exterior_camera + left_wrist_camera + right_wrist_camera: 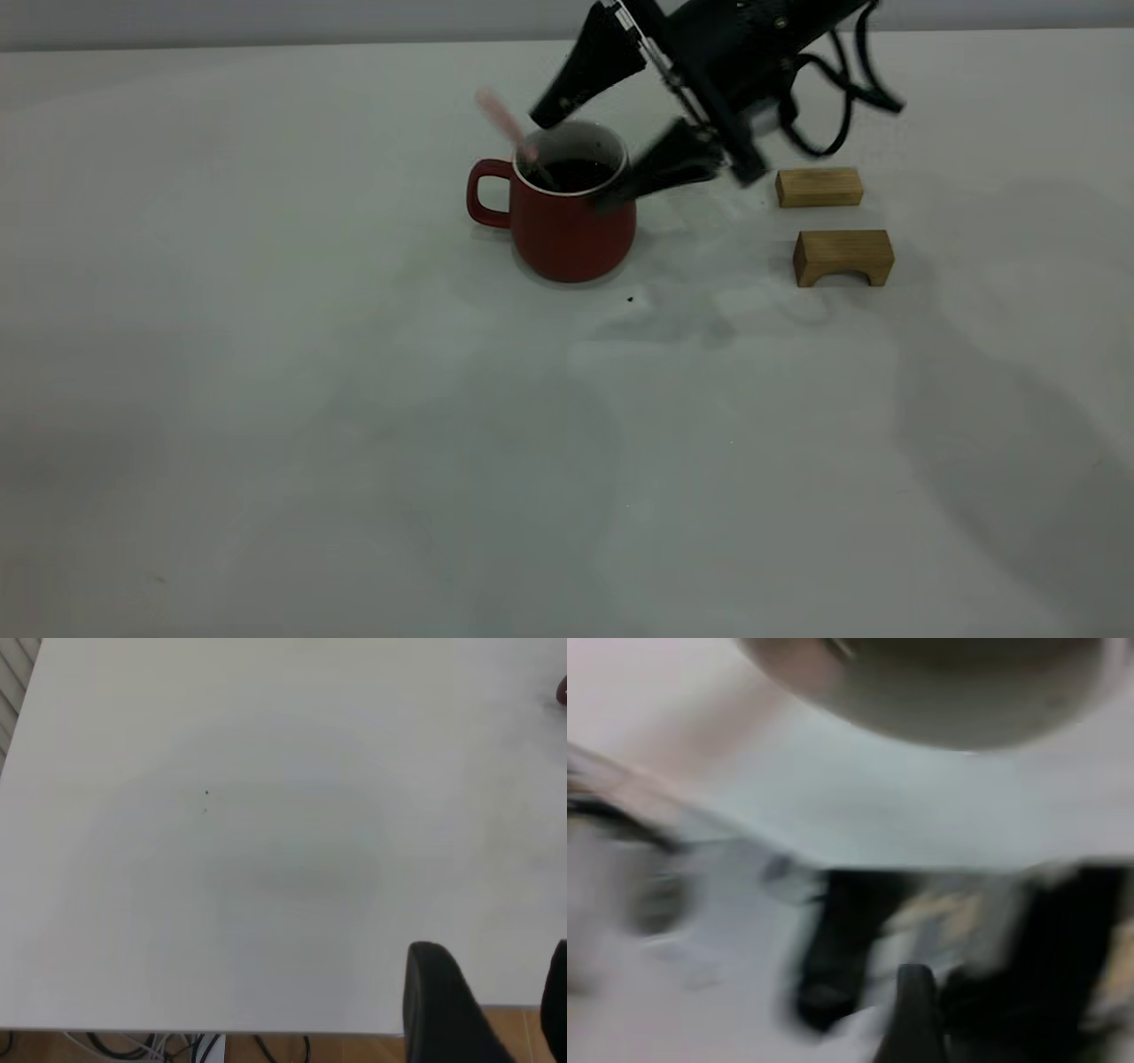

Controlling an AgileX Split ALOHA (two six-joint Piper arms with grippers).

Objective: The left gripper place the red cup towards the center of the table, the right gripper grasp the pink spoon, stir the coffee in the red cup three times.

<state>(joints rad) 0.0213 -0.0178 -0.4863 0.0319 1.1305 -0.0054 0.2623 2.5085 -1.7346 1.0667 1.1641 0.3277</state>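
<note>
The red cup (pixel 567 226) stands on the table (pixel 354 399) a little behind its middle, handle pointing left, with dark coffee (pixel 571 173) inside. The pink spoon (pixel 505 124) stands in the cup and leans over the handle-side rim, free of any finger. My right gripper (pixel 576 158) hangs over the cup, open wide: one finger is behind the rim, the other at the cup's right side. The right wrist view is smeared and shows only one dark finger (pixel 912 1014). My left gripper (pixel 496 1001) is open and empty over the table's edge, out of the exterior view.
Two tan wooden blocks lie right of the cup, a flat one (pixel 819 187) and an arched one (pixel 842 257). A dark speck (pixel 630 299) sits just in front of the cup. Beyond the table edge, floor and cables (pixel 177 1047) show.
</note>
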